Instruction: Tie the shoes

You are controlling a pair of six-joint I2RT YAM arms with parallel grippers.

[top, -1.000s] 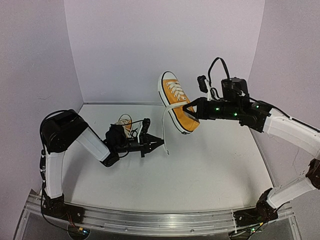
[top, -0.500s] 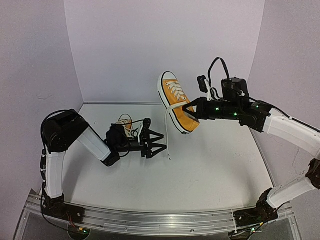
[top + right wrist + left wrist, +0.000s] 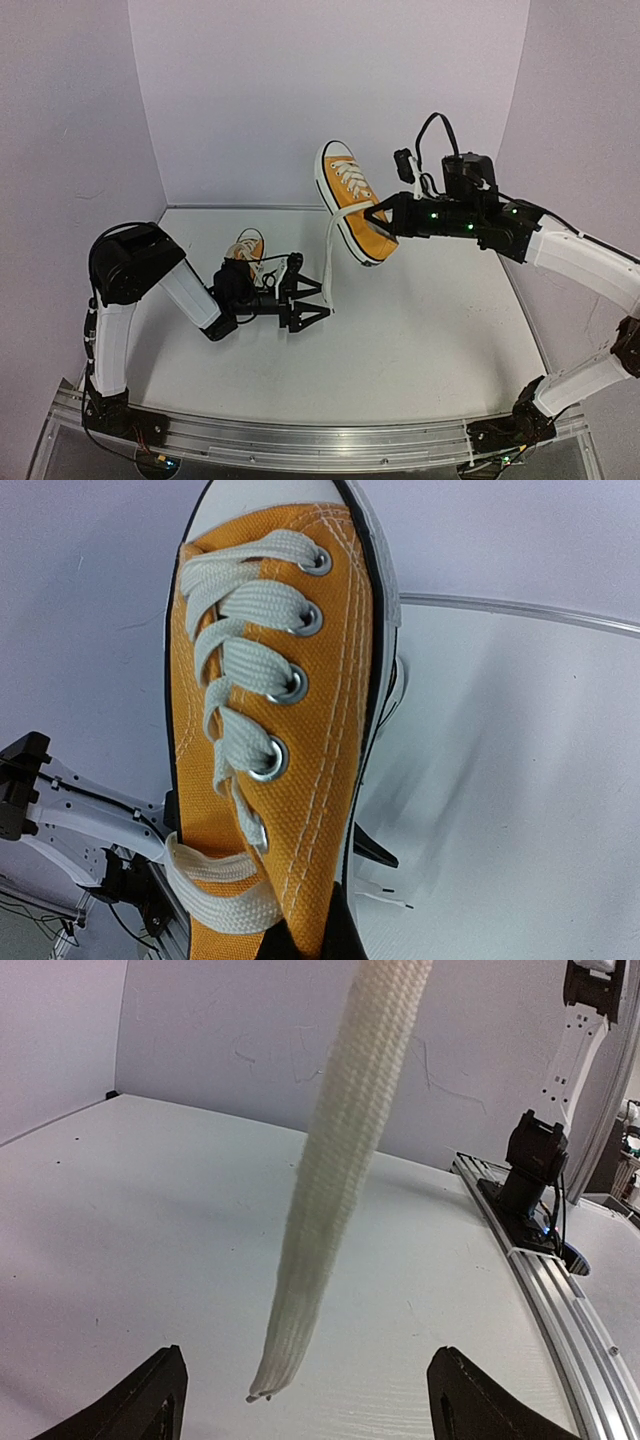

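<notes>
Left wrist view: left gripper [image 3: 305, 1405] spread wide, gripping nothing. White lace [image 3: 330, 1190] dangling between the jaws, touching neither, frayed end free above the table [image 3: 120, 1210].

Top external view: same gripper low, below and left of the lifted sneaker [image 3: 352, 205]. Lace running straight up from the gap to that sneaker. Right gripper [image 3: 372, 215] clamped shut on the lifted sneaker at its heel end, reaching in from the right and holding it in the air, toe up and tilted. Second sneaker [image 3: 247, 247] lower left of the lifted sneaker, resting on the table just behind the left wrist.

Likely trouble from here:
- Closing on a loose, free-hanging lace: could sway out of the gap, or get pinched only at the frayed tip and slip out.
- Pulling hard once caught: could twist the lifted sneaker in a narrow heel-end pinch, or drag it out of the right gripper altogether.
- Swinging the left arm back: could knock the second sneaker, given how close it lies.

Count: two sneakers, one up and one down. Two grippers, one wide and one shut. One hanging lace end in sight; no second free end to be made out.
</notes>
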